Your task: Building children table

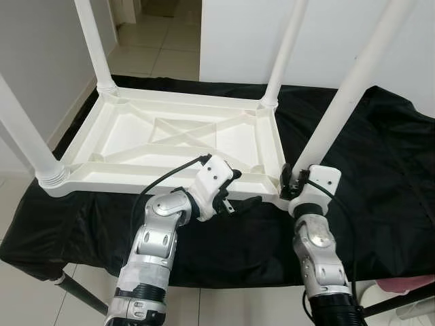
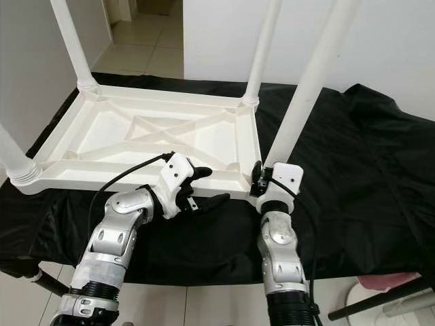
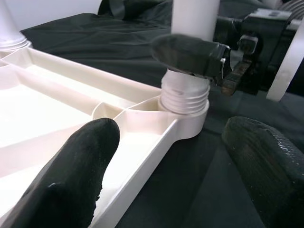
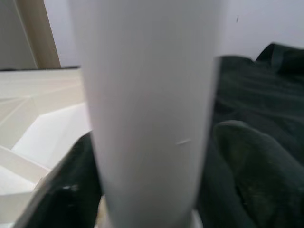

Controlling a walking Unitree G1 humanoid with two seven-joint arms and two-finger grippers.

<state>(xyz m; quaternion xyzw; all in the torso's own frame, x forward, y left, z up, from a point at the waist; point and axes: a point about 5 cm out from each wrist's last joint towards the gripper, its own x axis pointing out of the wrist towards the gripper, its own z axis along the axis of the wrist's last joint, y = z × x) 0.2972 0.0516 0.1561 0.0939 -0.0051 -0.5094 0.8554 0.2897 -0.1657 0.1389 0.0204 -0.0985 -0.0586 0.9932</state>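
Observation:
A white plastic children's table (image 1: 170,136) lies upside down on a black cloth, its legs pointing up. My right gripper (image 1: 291,182) is shut on the near right leg (image 1: 343,88) just above its threaded base (image 3: 185,95); in the right wrist view that leg (image 4: 147,109) sits between both fingers. My left gripper (image 1: 246,189) stands open at the table's front rim, a little left of that corner. One finger (image 3: 71,175) hovers over the rim and the other finger (image 3: 266,161) over the cloth.
The black cloth (image 1: 380,170) covers the whole work surface, with free room on the right. White walls stand behind and a tiled hallway (image 1: 163,41) opens at the back. A pink object (image 1: 408,282) lies below the front right edge.

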